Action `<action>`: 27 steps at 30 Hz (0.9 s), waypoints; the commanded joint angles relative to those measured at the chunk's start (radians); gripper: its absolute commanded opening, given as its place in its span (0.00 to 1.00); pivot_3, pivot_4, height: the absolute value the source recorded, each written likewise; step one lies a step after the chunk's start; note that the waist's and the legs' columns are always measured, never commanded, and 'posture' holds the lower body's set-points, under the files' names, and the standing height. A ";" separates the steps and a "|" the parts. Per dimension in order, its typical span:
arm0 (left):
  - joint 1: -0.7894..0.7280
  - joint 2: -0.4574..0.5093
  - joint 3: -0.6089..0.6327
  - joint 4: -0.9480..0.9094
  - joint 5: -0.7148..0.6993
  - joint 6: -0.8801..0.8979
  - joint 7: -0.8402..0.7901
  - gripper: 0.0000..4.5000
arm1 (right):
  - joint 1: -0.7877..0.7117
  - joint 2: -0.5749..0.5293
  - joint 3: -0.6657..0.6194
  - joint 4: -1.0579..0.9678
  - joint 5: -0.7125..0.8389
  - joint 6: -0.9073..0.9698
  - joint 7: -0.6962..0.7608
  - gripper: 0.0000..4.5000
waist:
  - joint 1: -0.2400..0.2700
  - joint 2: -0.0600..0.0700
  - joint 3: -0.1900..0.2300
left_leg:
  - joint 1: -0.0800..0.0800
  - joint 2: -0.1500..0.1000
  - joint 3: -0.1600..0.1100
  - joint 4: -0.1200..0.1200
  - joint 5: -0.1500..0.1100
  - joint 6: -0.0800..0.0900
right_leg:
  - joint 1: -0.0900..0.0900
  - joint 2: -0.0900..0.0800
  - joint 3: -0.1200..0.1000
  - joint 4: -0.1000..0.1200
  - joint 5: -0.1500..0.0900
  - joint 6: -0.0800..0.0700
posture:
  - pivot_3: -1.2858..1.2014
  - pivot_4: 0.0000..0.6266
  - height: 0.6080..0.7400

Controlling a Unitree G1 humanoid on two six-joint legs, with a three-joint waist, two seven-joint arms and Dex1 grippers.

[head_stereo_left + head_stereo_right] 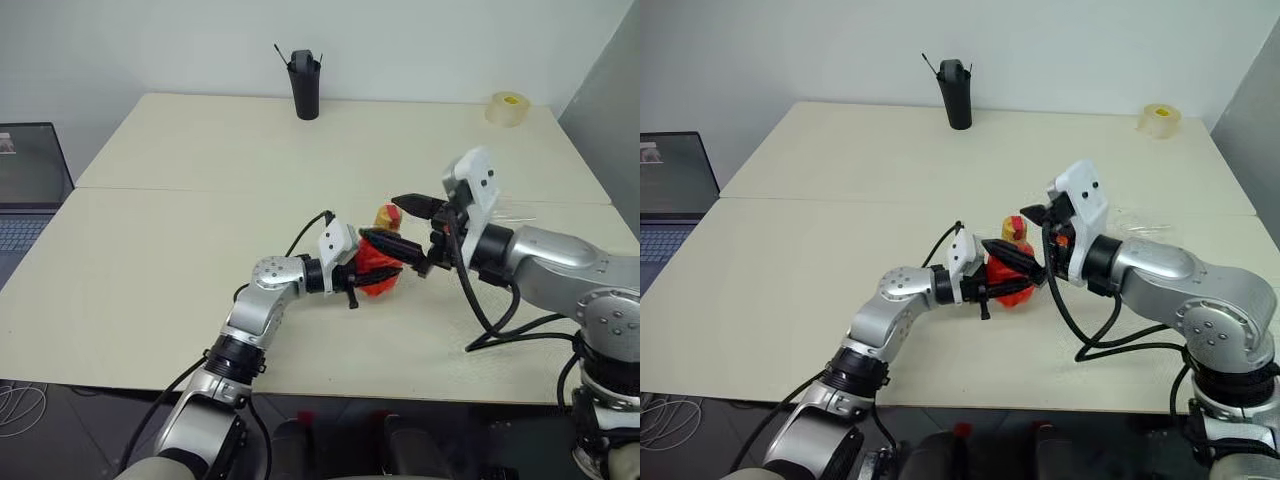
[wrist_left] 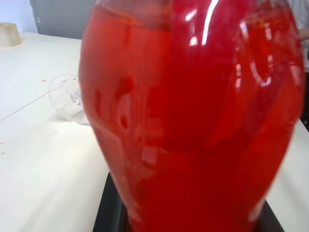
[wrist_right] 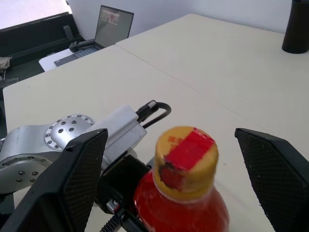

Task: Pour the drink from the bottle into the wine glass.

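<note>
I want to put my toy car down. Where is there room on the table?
Lots of bare table lies on the robot's left, toward the laptop, and between the black cup and the tape roll. It is crowded in the middle, where the left gripper holds the bottle and the right gripper sits open above it.

I am seeing the left gripper [image 1: 1015, 272] clamping the bottle [image 1: 1014, 280] in the middle of the desk, blocking it from the left. The right gripper's [image 3: 174, 169] open fingers are leaving room around the cap [image 3: 186, 162]. The wine glass [image 2: 67, 96] is lying just beyond.
</note>
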 commanded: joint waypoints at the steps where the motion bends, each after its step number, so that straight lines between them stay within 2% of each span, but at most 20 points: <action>1: -0.014 -0.007 0.009 -0.044 -0.009 -0.024 0.007 0.19 | -0.027 0.014 0.001 0.004 -0.036 -0.028 0.016 1.00 | 0.000 0.000 0.000 | 0.000 0.000 0.000 0.000 0.000 0.000 | 0.000 0.000 0.000 0.000 0.000 0.000 | 0.52 0.24 1.00; 16: -0.001 -0.012 0.001 -0.064 -0.009 -0.021 0.019 0.19 | -0.016 0.084 -0.093 0.089 -0.073 -0.016 -0.015 1.00 | 0.000 0.000 0.000 | 0.000 0.000 0.000 0.000 0.000 0.000 | 0.000 0.000 0.000 0.000 0.000 0.000 | 0.52 0.24 1.00; 27: -0.001 -0.007 0.001 -0.067 -0.013 -0.017 0.017 0.19 | 0.076 0.034 -0.162 0.010 0.020 -0.004 0.027 1.00 | 0.000 0.000 0.000 | 0.000 0.000 0.000 0.000 0.000 0.000 | 0.000 0.000 0.000 0.000 0.000 0.000 | 0.52 0.24 1.00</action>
